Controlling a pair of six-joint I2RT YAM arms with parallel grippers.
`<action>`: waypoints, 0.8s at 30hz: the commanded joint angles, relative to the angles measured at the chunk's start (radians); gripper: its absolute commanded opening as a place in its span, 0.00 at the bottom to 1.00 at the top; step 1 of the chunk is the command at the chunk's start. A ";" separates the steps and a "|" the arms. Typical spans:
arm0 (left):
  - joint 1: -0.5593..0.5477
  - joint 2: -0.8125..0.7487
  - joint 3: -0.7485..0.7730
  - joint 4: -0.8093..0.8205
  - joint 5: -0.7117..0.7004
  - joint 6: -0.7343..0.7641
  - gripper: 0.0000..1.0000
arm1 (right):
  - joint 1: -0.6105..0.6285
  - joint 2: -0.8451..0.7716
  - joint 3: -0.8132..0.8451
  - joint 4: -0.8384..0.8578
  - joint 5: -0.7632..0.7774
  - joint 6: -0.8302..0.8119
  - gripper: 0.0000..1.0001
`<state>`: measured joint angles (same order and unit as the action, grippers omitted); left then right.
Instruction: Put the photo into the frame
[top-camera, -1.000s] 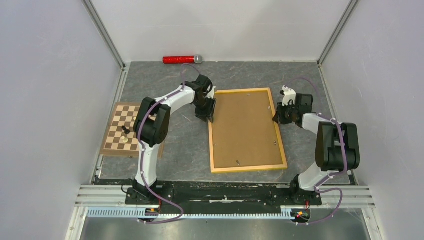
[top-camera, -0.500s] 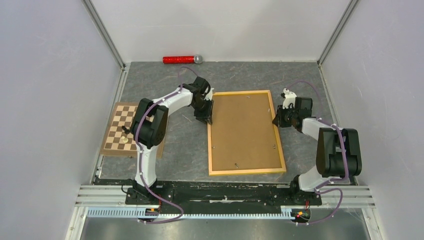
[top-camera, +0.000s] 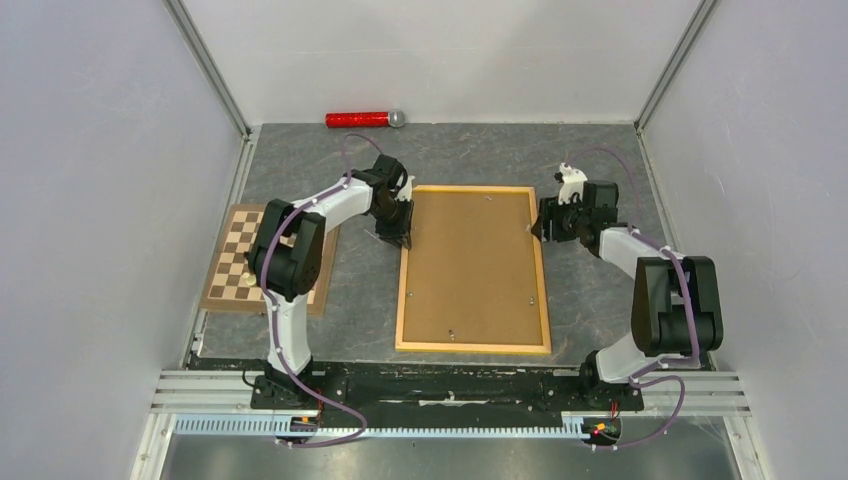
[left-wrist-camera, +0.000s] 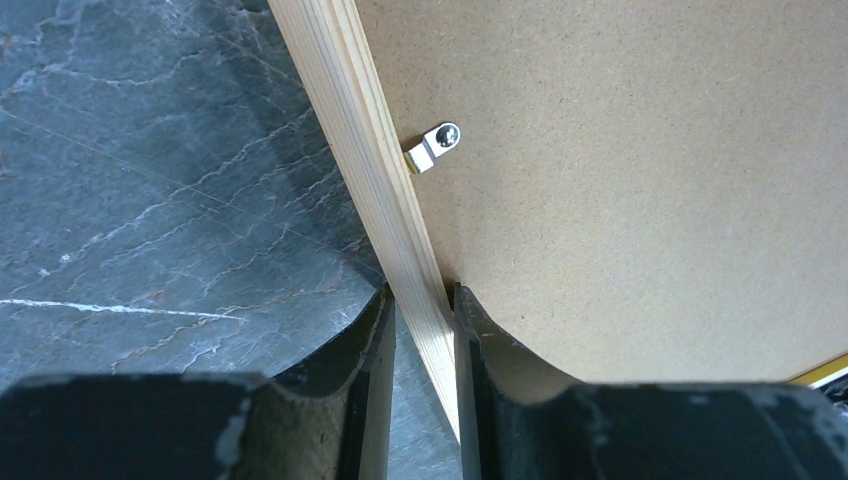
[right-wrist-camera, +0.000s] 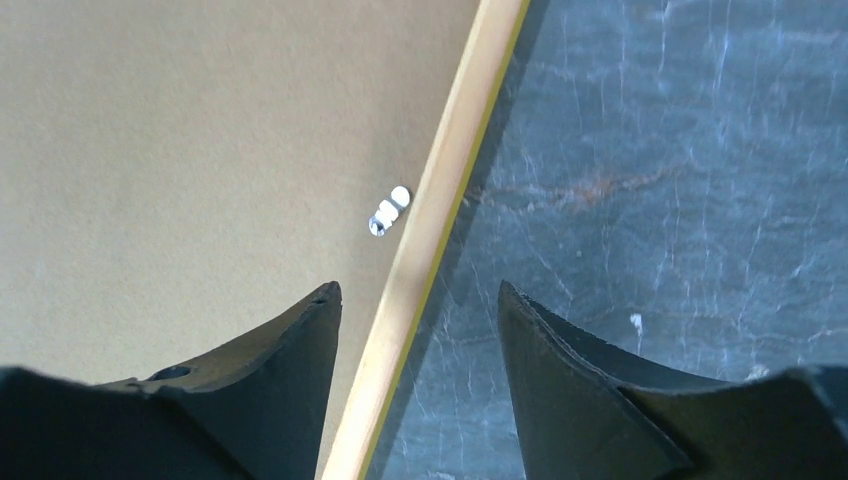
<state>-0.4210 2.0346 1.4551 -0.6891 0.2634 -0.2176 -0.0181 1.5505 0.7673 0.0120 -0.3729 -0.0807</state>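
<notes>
The frame (top-camera: 473, 348), yellow-orange wood, lies flat on the table with its back up, and a plain brown backing board (top-camera: 470, 265) fills it. The photo is hidden. My left gripper (top-camera: 397, 232) is about a third of the way down the left rail from its far end. In the left wrist view the gripper (left-wrist-camera: 422, 300) is shut on that rail (left-wrist-camera: 370, 150), one finger on each side. My right gripper (top-camera: 537, 228) hangs over the right rail. In the right wrist view it (right-wrist-camera: 418, 290) is open, its fingers astride the rail (right-wrist-camera: 455, 140) without touching it.
A brown-and-cream chessboard (top-camera: 240, 262) with small pieces lies to the left of the left arm. A red cylinder (top-camera: 360, 120) rests by the back wall. Small metal clips (left-wrist-camera: 435, 145) (right-wrist-camera: 389, 210) sit on the board beside the rails. Walls enclose three sides.
The frame has slid left and turned squarer to the table. My left gripper moved left with it. My right gripper opened and let go of the right rail.
</notes>
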 joint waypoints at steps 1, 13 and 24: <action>0.005 -0.048 -0.038 0.002 -0.034 0.075 0.02 | 0.013 0.030 0.079 0.035 0.029 0.043 0.61; 0.004 -0.057 -0.065 0.022 -0.015 0.067 0.02 | 0.063 0.181 0.167 0.040 0.065 0.120 0.57; 0.004 -0.058 -0.069 0.029 -0.011 0.063 0.02 | 0.071 0.201 0.161 0.034 0.103 0.099 0.47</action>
<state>-0.4202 2.0056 1.4067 -0.6407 0.2638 -0.2165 0.0498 1.7370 0.8989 0.0288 -0.2916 0.0227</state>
